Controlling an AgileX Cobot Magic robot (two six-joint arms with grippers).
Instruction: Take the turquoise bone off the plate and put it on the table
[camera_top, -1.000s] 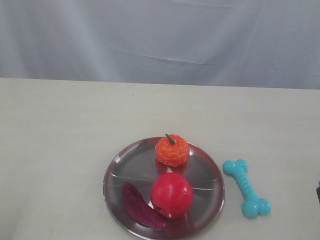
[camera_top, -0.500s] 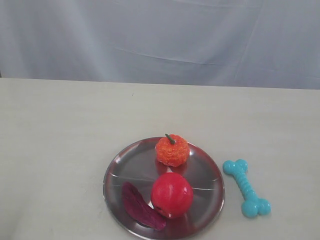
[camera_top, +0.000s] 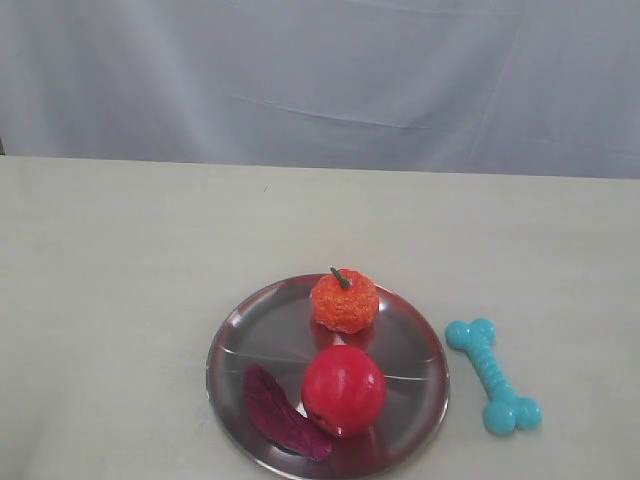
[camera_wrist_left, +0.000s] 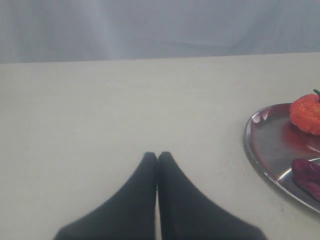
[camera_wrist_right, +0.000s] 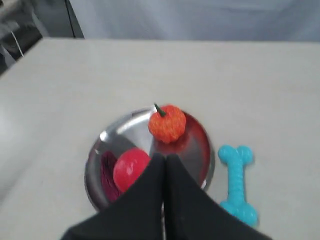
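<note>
The turquoise bone (camera_top: 493, 375) (camera_wrist_right: 237, 182) lies flat on the beige table (camera_top: 120, 260), just right of the silver plate (camera_top: 232, 345) (camera_wrist_right: 96, 150) and apart from its rim. Neither gripper shows in the exterior view. My right gripper (camera_wrist_right: 164, 157) is shut and holds nothing; it hangs high on the near side of the plate, with the bone off to one side. Also shut and holding nothing, my left gripper (camera_wrist_left: 157, 155) hovers back on the near side, short of the plate and to its left.
On the plate sit an orange fruit (camera_top: 344, 300) with a green stem, a red apple (camera_top: 343, 389) and a dark purple-red slice (camera_top: 281, 412). A pale cloth backdrop (camera_top: 320, 80) hangs behind the table's far edge.
A dark sliver at the right edge of the exterior view has gone out of sight. The bone, plate and fruits have not moved.
</note>
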